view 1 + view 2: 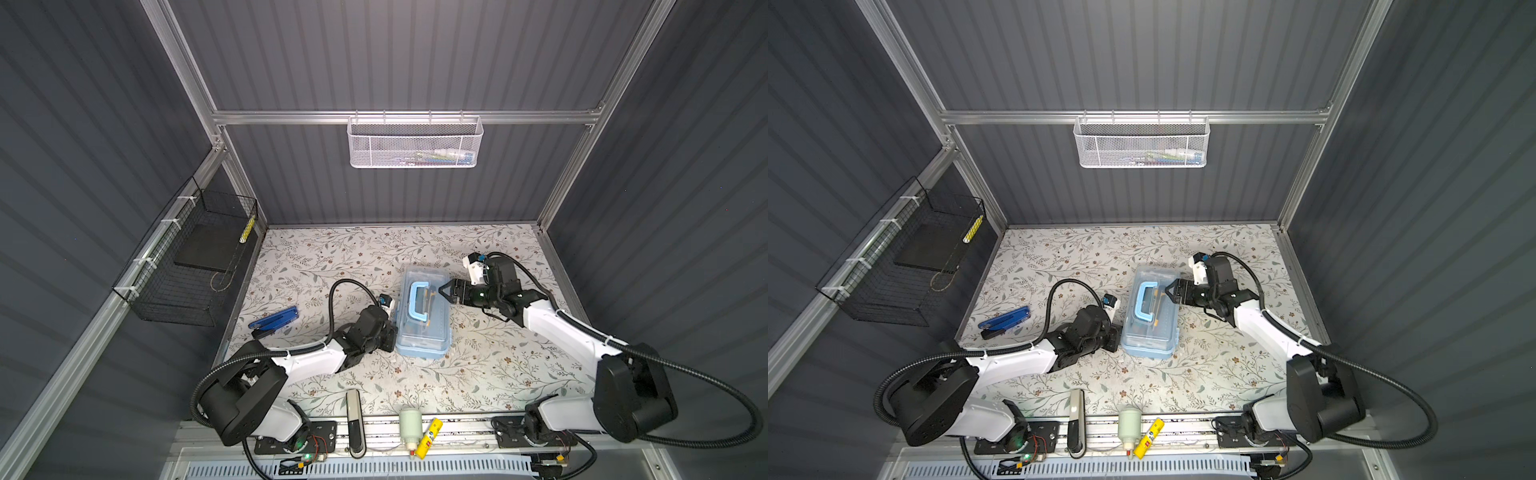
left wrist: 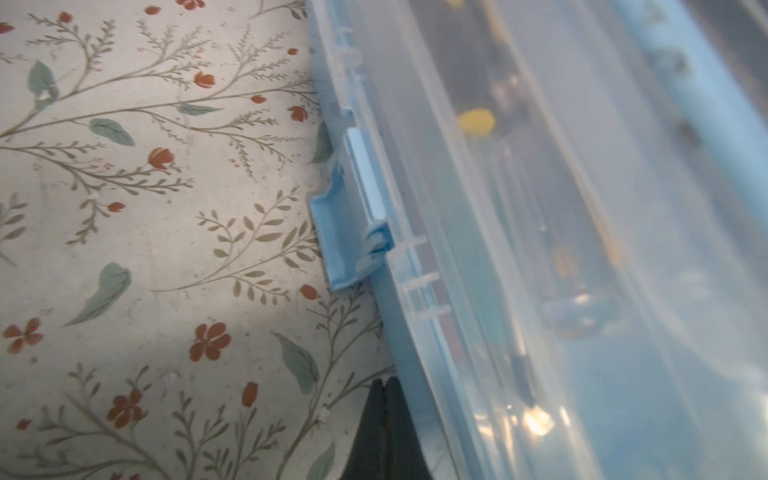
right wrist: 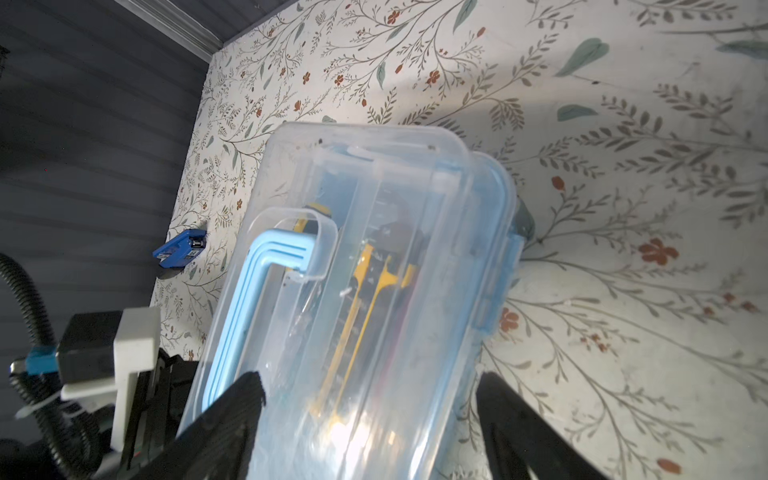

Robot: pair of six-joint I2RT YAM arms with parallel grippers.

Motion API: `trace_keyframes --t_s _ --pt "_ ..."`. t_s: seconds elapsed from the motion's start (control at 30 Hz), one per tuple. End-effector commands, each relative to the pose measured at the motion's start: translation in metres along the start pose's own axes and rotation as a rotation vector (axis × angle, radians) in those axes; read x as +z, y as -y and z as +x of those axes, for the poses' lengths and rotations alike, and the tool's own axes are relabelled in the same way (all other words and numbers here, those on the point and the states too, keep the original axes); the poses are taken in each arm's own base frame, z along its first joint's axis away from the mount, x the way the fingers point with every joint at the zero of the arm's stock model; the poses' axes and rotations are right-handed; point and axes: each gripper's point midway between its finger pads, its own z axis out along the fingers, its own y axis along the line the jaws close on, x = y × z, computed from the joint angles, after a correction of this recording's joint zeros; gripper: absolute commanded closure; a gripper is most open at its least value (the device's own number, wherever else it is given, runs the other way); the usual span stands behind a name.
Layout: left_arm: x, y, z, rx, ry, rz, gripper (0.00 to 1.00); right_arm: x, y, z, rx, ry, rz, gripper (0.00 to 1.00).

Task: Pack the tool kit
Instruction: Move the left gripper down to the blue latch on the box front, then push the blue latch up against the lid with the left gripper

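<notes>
The tool kit (image 1: 424, 328) (image 1: 1152, 328) lies in the middle of the floral table, a light-blue box under a clear lid with a light-blue handle (image 3: 266, 266). Yellow and black tools show through the lid. My right gripper (image 1: 444, 291) (image 3: 370, 380) hovers open over the lid's right side, one finger near the handle and one past the box's edge, holding nothing. My left gripper (image 2: 384, 380) is shut and empty, low on the table against the box's left wall, just short of the blue latch (image 2: 353, 232), which sticks out from the side.
A blue folding multi-tool (image 1: 274, 322) lies left of the left arm. A black wire basket (image 1: 187, 266) hangs on the left wall and a white mesh basket (image 1: 415, 143) on the back rail. A grey tool (image 1: 354, 422), a white bottle (image 1: 410, 428) and a yellow tube (image 1: 430, 438) sit at the front edge.
</notes>
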Motion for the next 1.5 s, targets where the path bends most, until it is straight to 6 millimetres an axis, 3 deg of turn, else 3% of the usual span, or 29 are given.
trace_keyframes --t_s 0.0,0.13,0.3,0.37,0.47,0.5,0.53,0.57,0.63,0.67,0.77,0.9,1.03,1.17,1.47 --pt "0.001 0.03 -0.001 0.048 -0.004 0.059 1.0 0.01 -0.01 -0.015 -0.057 -0.005 -0.047 0.18" --pt "0.0 0.062 0.006 0.09 0.003 0.084 1.0 0.026 -0.015 -0.02 -0.068 -0.053 -0.09 0.19" --pt "0.003 0.094 0.008 0.173 -0.025 0.057 1.0 0.036 -0.036 -0.02 -0.084 -0.126 -0.219 0.21" --pt "0.003 0.09 0.01 0.172 -0.031 0.001 1.0 0.033 -0.032 -0.024 -0.091 -0.128 -0.18 0.2" --pt "-0.011 0.057 0.006 0.165 0.0 -0.152 0.97 0.019 -0.021 -0.035 -0.116 -0.085 -0.102 0.19" --pt "-0.018 0.046 0.002 0.162 0.012 -0.198 0.76 0.015 -0.019 -0.037 -0.115 -0.074 -0.092 0.19" --pt "-0.028 0.033 -0.002 0.15 0.023 -0.244 0.43 0.01 -0.016 -0.04 -0.112 -0.067 -0.088 0.19" --pt "-0.037 0.022 -0.007 0.139 0.033 -0.266 0.23 0.006 -0.014 -0.04 -0.109 -0.065 -0.088 0.19" --pt "-0.056 0.003 -0.014 0.134 0.064 -0.319 0.03 0.001 -0.011 -0.035 -0.105 -0.065 -0.092 0.19" --pt "-0.065 -0.005 -0.016 0.142 0.082 -0.351 0.01 0.0 -0.011 -0.031 -0.1 -0.065 -0.103 0.19" --pt "-0.076 -0.022 -0.012 0.162 0.103 -0.393 0.0 -0.004 -0.018 -0.02 -0.08 -0.056 -0.169 0.19" --pt "-0.066 -0.029 -0.001 0.16 0.092 -0.384 0.0 -0.008 -0.014 -0.014 -0.087 -0.045 -0.155 0.19" --pt "-0.046 -0.008 0.01 0.19 0.098 -0.238 0.0 -0.015 -0.012 -0.016 -0.08 -0.024 -0.161 0.19" --pt "-0.038 -0.004 0.011 0.197 0.175 -0.186 0.0 -0.016 -0.022 -0.016 -0.068 -0.007 -0.225 0.19" --pt "-0.015 0.016 0.003 0.273 0.2 -0.117 0.0 0.002 -0.014 -0.011 -0.021 -0.041 -0.267 0.2"
